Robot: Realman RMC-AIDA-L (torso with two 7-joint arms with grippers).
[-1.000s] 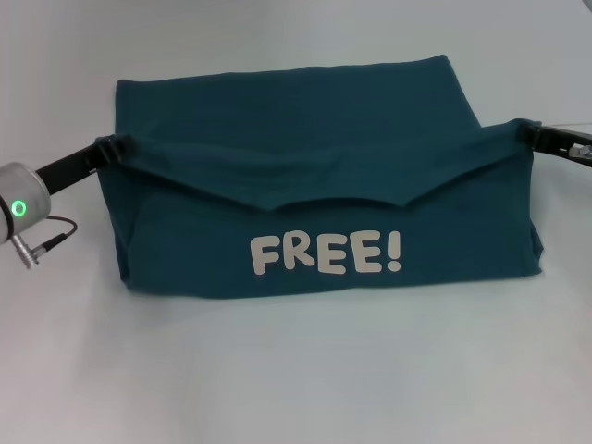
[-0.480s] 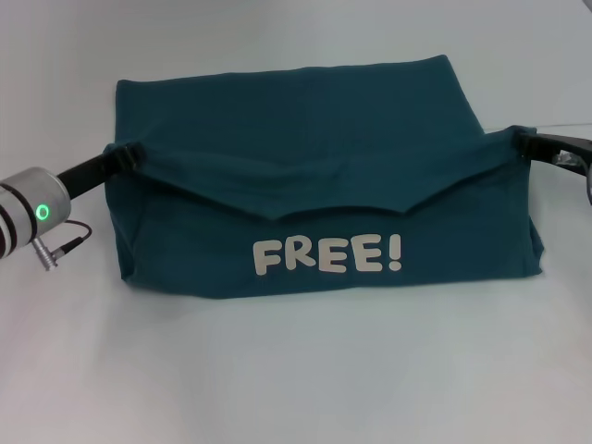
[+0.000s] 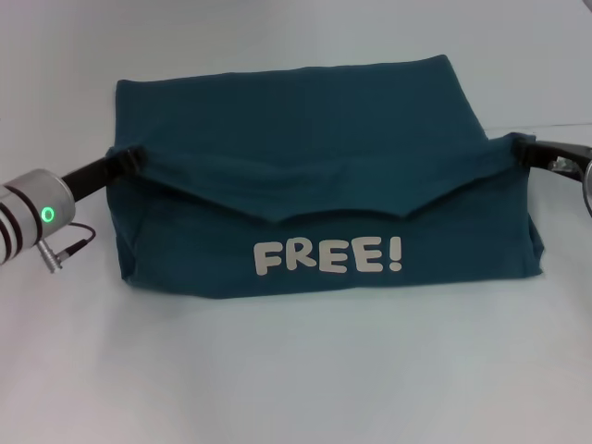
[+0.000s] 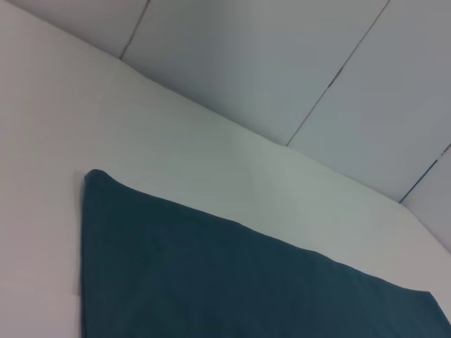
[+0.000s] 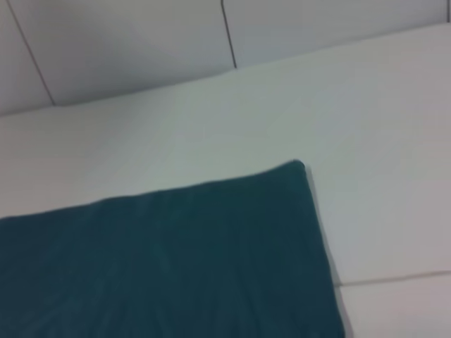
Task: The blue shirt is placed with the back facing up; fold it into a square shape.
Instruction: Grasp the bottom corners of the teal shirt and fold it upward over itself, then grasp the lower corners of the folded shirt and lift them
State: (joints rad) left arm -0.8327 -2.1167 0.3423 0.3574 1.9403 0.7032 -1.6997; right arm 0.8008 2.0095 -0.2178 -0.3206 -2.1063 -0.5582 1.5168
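- The blue shirt (image 3: 314, 185) lies on the white bench (image 3: 296, 370), partly folded, its long axis running from one set of jaws to the other.
- The near flap is turned up, its white "FREE!" lettering (image 3: 328, 256) reading upright toward the robot.
- The left gripper (image 3: 132, 159) has its jaws clenched on the shirt's left edge.
- The right gripper (image 3: 520, 148) has its jaws clenched on the right edge.

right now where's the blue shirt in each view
Head view: the blue shirt lies centre, held at both sides by the left gripper and right gripper.
Left wrist view: blue shirt, lower part.
Right wrist view: blue shirt, lower part.
Shared landmark: the shirt's straight far edge.
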